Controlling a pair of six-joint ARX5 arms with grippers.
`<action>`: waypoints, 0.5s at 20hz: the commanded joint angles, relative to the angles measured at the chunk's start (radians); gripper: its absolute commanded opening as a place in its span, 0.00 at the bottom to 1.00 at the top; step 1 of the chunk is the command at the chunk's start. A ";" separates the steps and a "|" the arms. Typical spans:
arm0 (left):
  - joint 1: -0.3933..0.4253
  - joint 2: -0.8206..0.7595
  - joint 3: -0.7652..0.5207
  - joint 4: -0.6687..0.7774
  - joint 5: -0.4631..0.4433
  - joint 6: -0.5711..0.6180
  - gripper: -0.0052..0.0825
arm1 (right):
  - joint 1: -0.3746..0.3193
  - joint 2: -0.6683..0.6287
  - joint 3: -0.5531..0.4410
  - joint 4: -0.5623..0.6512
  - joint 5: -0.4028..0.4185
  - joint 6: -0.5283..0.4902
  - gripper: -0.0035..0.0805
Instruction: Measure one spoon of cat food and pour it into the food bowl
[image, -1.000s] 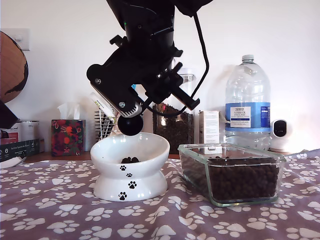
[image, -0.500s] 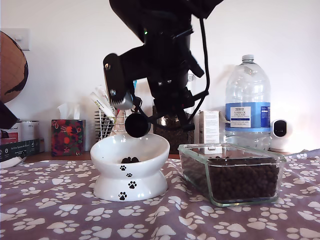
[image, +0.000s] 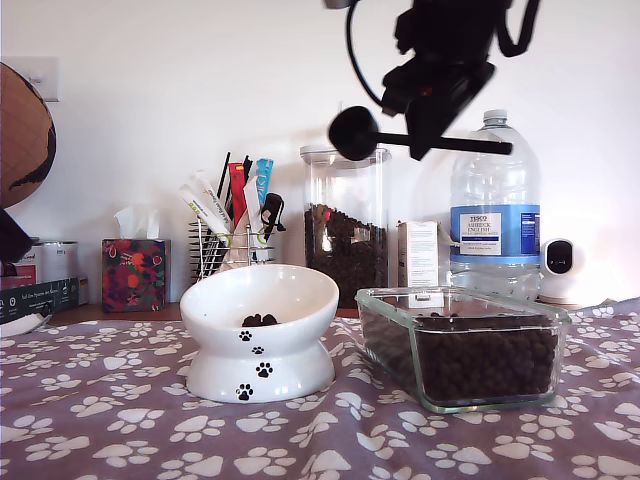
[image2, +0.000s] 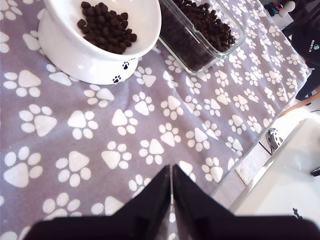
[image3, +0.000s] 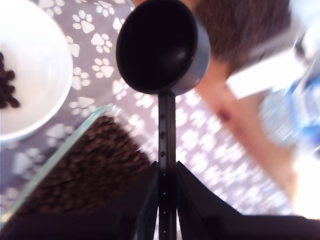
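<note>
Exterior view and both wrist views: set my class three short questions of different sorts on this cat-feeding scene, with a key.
1. True or false: the spoon is full of kibble.
2. Which gripper holds the spoon? A my first gripper B my second gripper
3. Fill in: the cat food lies in the white ____.

Key: 1 false, the cup is empty; 2 B; 3 food bowl.

The black spoon (image: 353, 133) is held level and empty high above, while dark cat food (image: 260, 320) is seen heaped in the white paw-printed food bowl (image: 262, 345).
</note>
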 joint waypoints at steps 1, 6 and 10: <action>-0.003 0.004 -0.003 0.013 -0.002 0.004 0.04 | -0.032 -0.011 -0.002 -0.042 -0.040 0.157 0.03; -0.003 0.004 -0.003 0.021 -0.002 0.005 0.04 | -0.143 -0.007 -0.002 -0.201 -0.259 0.355 0.03; -0.003 0.004 -0.003 0.021 -0.002 0.005 0.04 | -0.214 0.010 -0.002 -0.210 -0.403 0.403 0.03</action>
